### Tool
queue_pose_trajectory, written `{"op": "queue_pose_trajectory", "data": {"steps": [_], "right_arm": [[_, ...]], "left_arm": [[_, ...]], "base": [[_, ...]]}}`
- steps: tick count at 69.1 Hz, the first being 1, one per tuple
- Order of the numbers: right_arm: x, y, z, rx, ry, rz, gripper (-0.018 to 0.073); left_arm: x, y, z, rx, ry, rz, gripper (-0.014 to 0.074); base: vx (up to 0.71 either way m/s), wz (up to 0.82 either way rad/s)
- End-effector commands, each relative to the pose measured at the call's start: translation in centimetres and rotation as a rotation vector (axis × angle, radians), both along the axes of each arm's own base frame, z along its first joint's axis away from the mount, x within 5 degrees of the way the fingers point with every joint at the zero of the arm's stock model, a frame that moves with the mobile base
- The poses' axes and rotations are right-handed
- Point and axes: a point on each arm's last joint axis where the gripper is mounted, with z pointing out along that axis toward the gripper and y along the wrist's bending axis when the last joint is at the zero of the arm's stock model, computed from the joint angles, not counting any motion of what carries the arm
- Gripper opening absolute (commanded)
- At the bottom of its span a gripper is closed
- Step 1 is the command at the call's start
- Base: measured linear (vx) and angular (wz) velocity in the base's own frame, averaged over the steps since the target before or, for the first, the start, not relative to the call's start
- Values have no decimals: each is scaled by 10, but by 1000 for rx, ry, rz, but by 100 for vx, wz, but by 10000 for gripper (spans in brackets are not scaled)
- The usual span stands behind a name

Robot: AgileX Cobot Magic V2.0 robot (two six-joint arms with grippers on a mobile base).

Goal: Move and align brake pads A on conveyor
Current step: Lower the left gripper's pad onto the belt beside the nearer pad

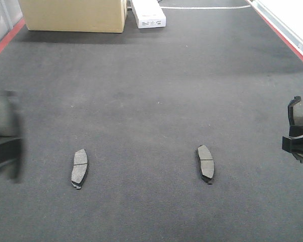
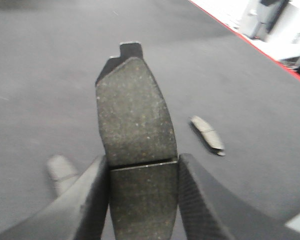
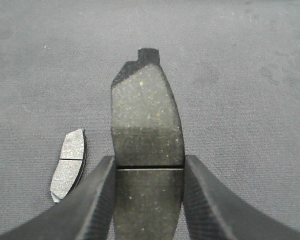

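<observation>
- Nearest, two brake pads already lie lengthwise on the conveyor: the left laid pad and the right laid pad, well apart, roughly level.
- The left gripper is clamped on a third pad.
- The right gripper pinches the fourth pad.
- Both held pads look left to place.
- Far back sit a cardboard box and a white carton.

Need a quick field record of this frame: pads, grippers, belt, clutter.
pads on belt: two, lying flat, apart; left pad, right pad
left gripper: shut on a third pad
right gripper: shut on a fourth pad
conveyor: dark belt, red edges
far end: cardboard box, white box
</observation>
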Motion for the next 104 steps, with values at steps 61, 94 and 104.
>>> {"op": "queue_pose_trajectory", "data": {"steps": [61,94,104], "right_arm": [[3,-1,20,-5,-134,-4,87],[3,-1,20,-5,-134,-4,87],[3,-1,20,-5,-134,-4,87]], "left_arm": [[218,-116,-128,27,560,137,195],[227,-104,-163,130,661,132,199],[227,-104,-166,148,668,118,202]], "base": [[0,0],[0,0],[0,0]]}}
